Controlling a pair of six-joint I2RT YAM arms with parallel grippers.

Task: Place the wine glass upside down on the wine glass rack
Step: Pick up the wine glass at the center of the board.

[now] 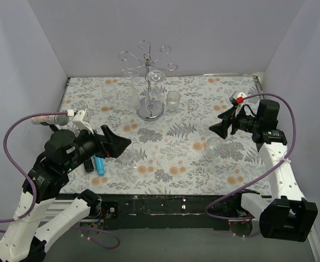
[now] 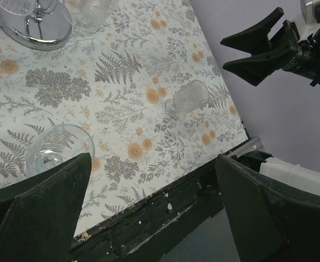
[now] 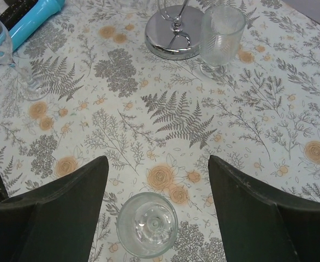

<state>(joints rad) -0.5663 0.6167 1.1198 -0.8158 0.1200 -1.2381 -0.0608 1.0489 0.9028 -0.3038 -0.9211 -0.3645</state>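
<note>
The wine glass rack (image 1: 150, 111) stands at the back centre, a silver stand with curled arms; one glass (image 1: 156, 79) seems to hang on it. Its mirrored base shows in the right wrist view (image 3: 173, 39) and the left wrist view (image 2: 35, 26). A clear wine glass (image 1: 213, 147) stands upright on the cloth. It sits just below and between the fingers of my open, empty right gripper (image 3: 157, 161), seen from above (image 3: 147, 224). A second wine glass (image 1: 128, 158) stands beside my open, empty left gripper (image 1: 116, 143), near its left finger (image 2: 56, 148).
Several other glasses stand round the rack's base, among them a ribbed tumbler (image 3: 221, 34) and one (image 1: 109, 91) at the back left. A blue marker (image 1: 100, 165) and a black object (image 1: 89, 164) lie under the left arm. Grey walls enclose the floral cloth.
</note>
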